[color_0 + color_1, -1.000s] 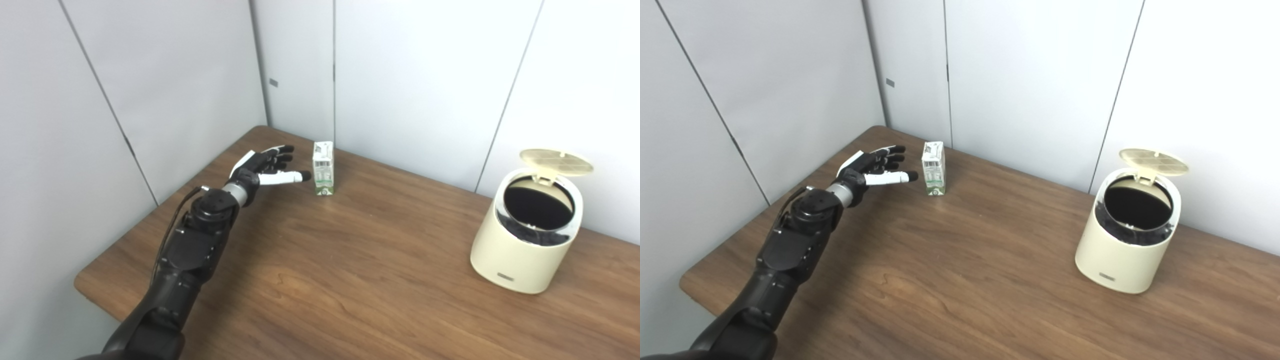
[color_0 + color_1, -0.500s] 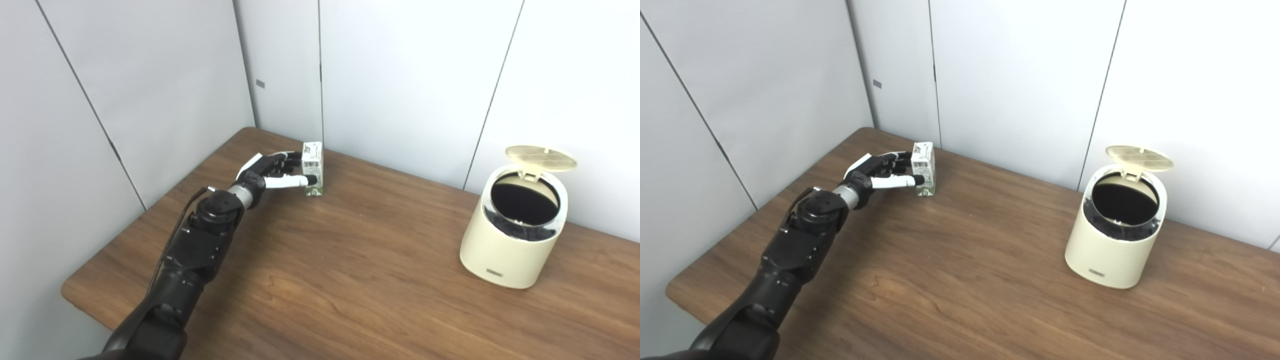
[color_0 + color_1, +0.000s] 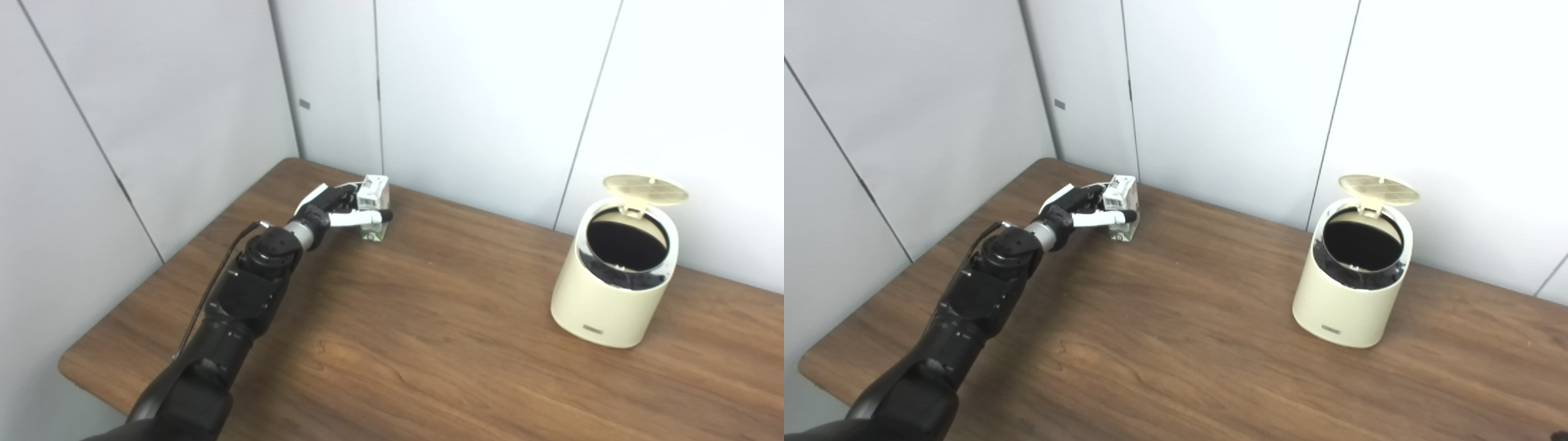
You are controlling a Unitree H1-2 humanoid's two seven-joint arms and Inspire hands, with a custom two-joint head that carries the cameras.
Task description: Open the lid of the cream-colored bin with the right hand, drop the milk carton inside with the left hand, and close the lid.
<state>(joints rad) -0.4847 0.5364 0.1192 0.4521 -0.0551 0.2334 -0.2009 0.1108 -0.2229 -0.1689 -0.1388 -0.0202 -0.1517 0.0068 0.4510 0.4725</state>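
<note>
The left hand (image 3: 334, 211) reaches across the far left part of the wooden table (image 3: 429, 343) and wraps around the milk carton (image 3: 373, 207). Its thumb (image 3: 366, 216) lies across the near face of the carton and the other fingers curl round the carton's left and far side, so the hand is closed on it. The carton is upright, and its bottom edge is at the tabletop; whether it has fully left the surface cannot be told. It sits near the back edge of the table, close to the grey wall panels (image 3: 184, 92).

The carton is white with green at its base and a dark block of print on the upper side that looks like a barcode or text panel; none of the writing can be read at this size.

Well apart to the right stands the cream-colored bin (image 3: 615, 282). Its round lid (image 3: 645, 188) is up, hinged at the back, and the dark inside (image 3: 626, 236) is exposed. A small dark label (image 3: 593, 329) low on the front of the bin is too small to read.

The right hand is out of sight in both views.
</note>
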